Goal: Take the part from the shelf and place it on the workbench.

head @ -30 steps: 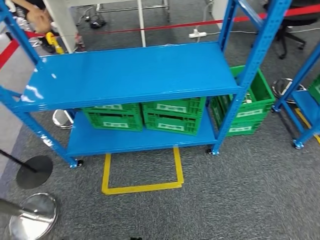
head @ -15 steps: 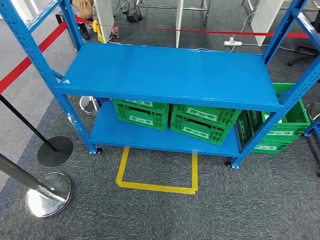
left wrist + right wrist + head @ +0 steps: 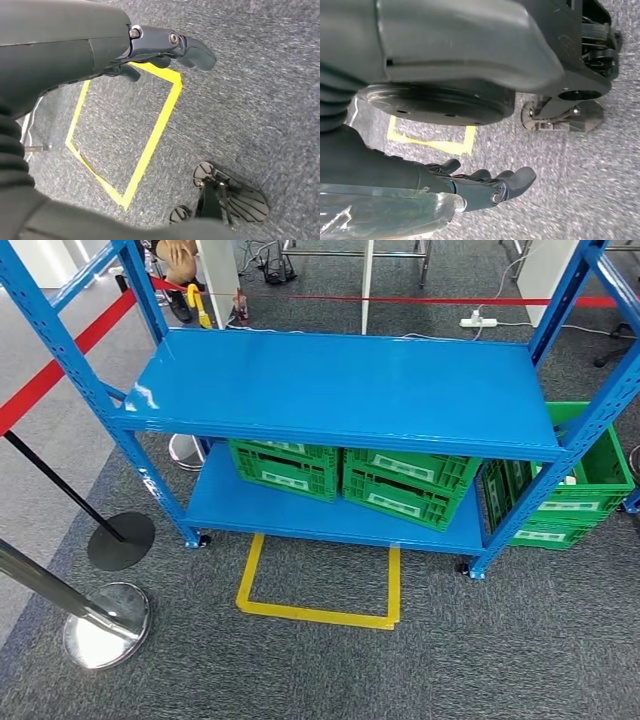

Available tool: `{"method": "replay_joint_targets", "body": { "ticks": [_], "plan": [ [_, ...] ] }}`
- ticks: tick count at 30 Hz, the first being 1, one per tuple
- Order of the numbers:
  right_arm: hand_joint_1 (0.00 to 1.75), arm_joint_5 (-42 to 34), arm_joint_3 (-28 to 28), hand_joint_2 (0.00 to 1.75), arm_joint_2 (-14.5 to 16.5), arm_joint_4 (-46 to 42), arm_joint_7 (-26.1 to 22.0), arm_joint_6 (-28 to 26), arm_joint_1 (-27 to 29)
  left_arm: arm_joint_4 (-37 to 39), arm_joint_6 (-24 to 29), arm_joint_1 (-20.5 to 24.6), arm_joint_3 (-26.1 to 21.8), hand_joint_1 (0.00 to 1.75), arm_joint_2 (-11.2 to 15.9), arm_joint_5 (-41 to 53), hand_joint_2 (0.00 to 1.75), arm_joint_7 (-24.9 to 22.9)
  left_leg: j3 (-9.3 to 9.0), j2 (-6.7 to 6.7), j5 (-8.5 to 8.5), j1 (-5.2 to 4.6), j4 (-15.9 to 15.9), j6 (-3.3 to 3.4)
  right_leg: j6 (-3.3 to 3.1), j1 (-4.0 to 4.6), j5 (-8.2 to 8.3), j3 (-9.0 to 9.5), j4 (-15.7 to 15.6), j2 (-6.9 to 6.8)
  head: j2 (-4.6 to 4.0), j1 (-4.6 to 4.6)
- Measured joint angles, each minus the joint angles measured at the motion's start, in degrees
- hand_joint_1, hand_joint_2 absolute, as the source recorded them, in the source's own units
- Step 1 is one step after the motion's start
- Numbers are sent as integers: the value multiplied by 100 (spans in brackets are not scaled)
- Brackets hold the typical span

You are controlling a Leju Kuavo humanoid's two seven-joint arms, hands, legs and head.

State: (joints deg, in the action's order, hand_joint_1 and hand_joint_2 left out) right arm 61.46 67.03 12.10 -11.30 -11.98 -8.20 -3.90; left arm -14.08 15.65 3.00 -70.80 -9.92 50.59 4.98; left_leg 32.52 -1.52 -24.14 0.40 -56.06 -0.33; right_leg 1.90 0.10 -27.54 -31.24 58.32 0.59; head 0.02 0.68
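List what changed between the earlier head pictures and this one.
The camera moved, not the things: the whole head view swung, so the blue shelf now sits squarer and more centred, with the yellow floor square in front of it. The green crates lie on the lower shelf as before. Nothing was taken hold of: the left hand and right hand hang over the carpet, holding nothing.

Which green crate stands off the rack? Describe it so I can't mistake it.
Start at the blue metal shelf rack. Past its right-hand legs, a green plastic crate sits on the grey carpet. Two stacks of green crates sit on the rack's bottom shelf.
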Motion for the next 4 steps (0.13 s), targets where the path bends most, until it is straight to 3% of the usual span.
{"method": "replay_joint_targets", "body": {
  "ticks": [2,4],
  "plan": [
    [0,-14,14,175,-1,0,39,14,0,0,14,-1,-3,0,0,-19,175,-43,2,0,5,14,11,-94,-21,12,1,-7,3,0,0,-2],
    [0,-18,16,175,-2,0,51,15,-1,0,15,-1,-4,0,-1,-23,175,-54,5,0,6,20,13,-124,-36,18,1,-9,3,0,0,-4]
  ]
}}
